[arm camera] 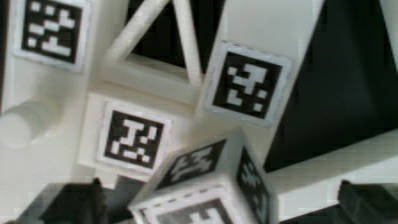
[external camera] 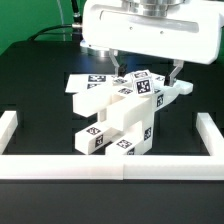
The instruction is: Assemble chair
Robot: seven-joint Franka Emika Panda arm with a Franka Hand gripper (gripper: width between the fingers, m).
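Chair (external camera: 120, 118): not one finished piece but a tight cluster of matte-white parts, stacked and leaning on one another at the middle of the black tabletop (external camera: 40, 105). In the exterior view the cluster runs from a low blocky part (external camera: 100, 138) nearest the front, showing two marker tags on its front faces, up to a tagged upper part (external camera: 143, 86) that sits tilted at the top of the pile. A low white border wall (external camera: 110, 167) runs along the front and both sides of the work area; the parts lie well inside it and touch none of it. A flat white board (external camera: 82, 84) with a tag lies behind the pile toward the exterior view's left; whether it belongs to the chair cannot be told. The gripper (external camera: 148, 72) hangs directly above the pile with its jaws spread wide, one finger on either side of the upper part. Nothing is clamped between the fingers, and whether either fingertip touches the part cannot be determined. The wrist view shows the same parts at close range: several marker tags (arm camera: 249, 82) on white faces set at differing angles, a slatted piece (arm camera: 160, 45) above them, and black tabletop showing through the gaps. That view is blurred toward its lower edge.
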